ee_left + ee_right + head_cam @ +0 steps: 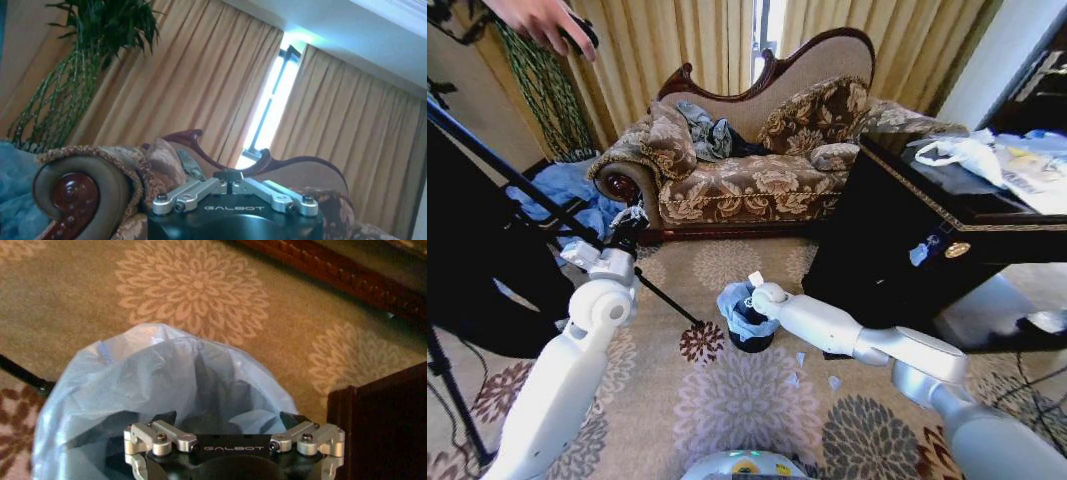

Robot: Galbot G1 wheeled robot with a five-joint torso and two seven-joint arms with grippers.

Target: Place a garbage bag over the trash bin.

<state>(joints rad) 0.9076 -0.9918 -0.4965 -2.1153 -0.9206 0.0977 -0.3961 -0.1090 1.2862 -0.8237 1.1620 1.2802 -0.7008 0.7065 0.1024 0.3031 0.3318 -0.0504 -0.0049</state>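
The bin (751, 335) stands on the carpet (747, 400) in front of the sofa (747, 180), just left of the dark bench (897, 250). The bag (735, 303) already sits in it, its pale blue mouth standing up above the rim and partly folded over.

The right gripper (749, 297) is at the bag's mouth, right over the bin; from the right wrist view its links look spread wide, but I cannot tell whether it holds the plastic (167, 375). The left gripper (632, 218) hangs raised near the sofa arm, its fingers shut, holding nothing.

To finish well, the film likely wants pulling outward and down evenly around the rim, gently, since it is thin and the light bin may tip.

"GALBOT" reads on both gripper bodies.
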